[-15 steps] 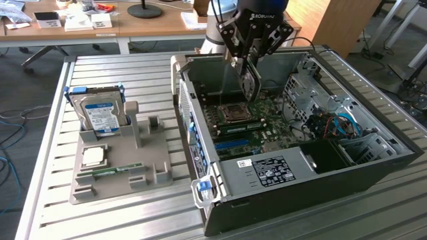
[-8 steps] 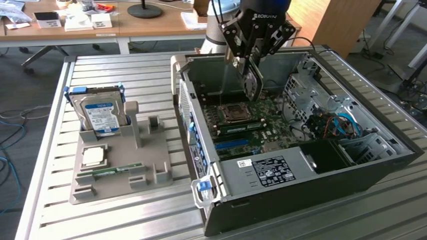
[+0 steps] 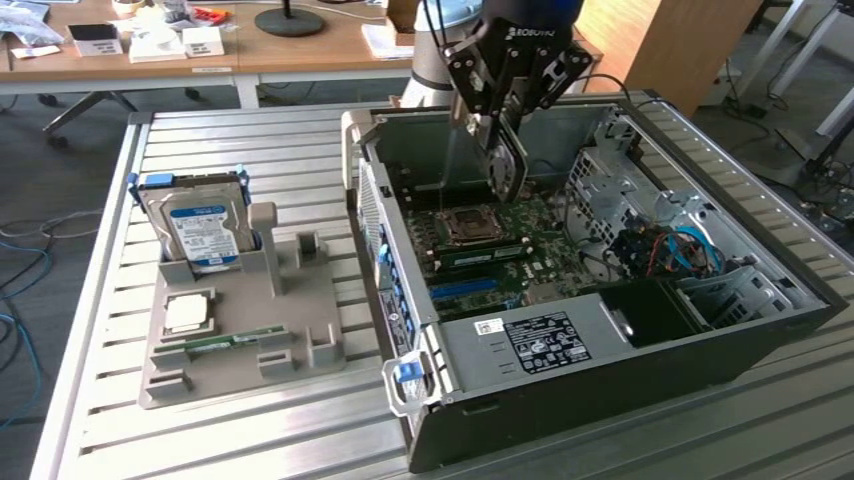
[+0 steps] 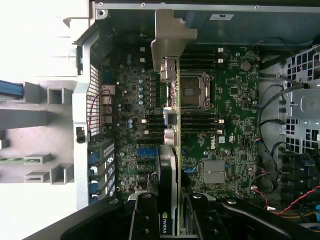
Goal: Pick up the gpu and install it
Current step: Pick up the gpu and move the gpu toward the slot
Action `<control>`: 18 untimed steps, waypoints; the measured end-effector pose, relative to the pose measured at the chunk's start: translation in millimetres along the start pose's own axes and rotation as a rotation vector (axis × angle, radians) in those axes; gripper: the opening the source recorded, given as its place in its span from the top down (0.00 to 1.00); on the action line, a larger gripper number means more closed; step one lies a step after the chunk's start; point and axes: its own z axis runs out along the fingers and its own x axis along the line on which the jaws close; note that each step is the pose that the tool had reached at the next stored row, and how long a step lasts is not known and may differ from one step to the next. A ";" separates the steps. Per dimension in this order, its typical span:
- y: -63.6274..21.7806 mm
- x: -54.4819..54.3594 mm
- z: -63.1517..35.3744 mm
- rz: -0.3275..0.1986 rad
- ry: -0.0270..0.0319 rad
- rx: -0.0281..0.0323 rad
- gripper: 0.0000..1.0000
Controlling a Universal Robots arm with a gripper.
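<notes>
So here's where we've got to: the jaws are clenched on the gpu [image 3: 506, 165], one on each flat face. The card hangs upright under the arm [image 3: 514, 60] in the upper middle of the exterior view. It's up above the open computer case [image 3: 747, 335], which lies on its side with the open face up. The card is right over the motherboard [image 3: 541, 245], just beside the processor socket [image 3: 470, 225]. Its lower end is hanging clear of the board, not touching it. In the wrist view we're looking at the card edge-on. The silver bracket [image 4: 169, 42] is at the end away from the jaws, and a green NVIDIA sticker [image 4: 165, 223] sits right between them. The power supply [image 3: 534, 345] fills the lower middle of the case, and some blue cables [image 3: 687, 250] are bunched toward the exterior view's right. Over on the exterior view's left, a grey holder [image 3: 240, 375] sits on the slatted metal worktop [image 3: 267, 150], beside the case. A hard drive [image 3: 200, 225] stands upright in the holder's back slot. A processor chip [image 3: 184, 312] lies flat in front of that, and a green memory stick [image 3: 220, 343] lies just below the chip in the frame.
</notes>
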 end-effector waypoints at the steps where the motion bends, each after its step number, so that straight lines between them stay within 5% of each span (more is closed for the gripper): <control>1: 0.0 -0.7 0.0 0.000 0.0001 0.0000 0.73; 18: 0.2 -5.1 0.1 0.000 0.0001 0.0000 0.73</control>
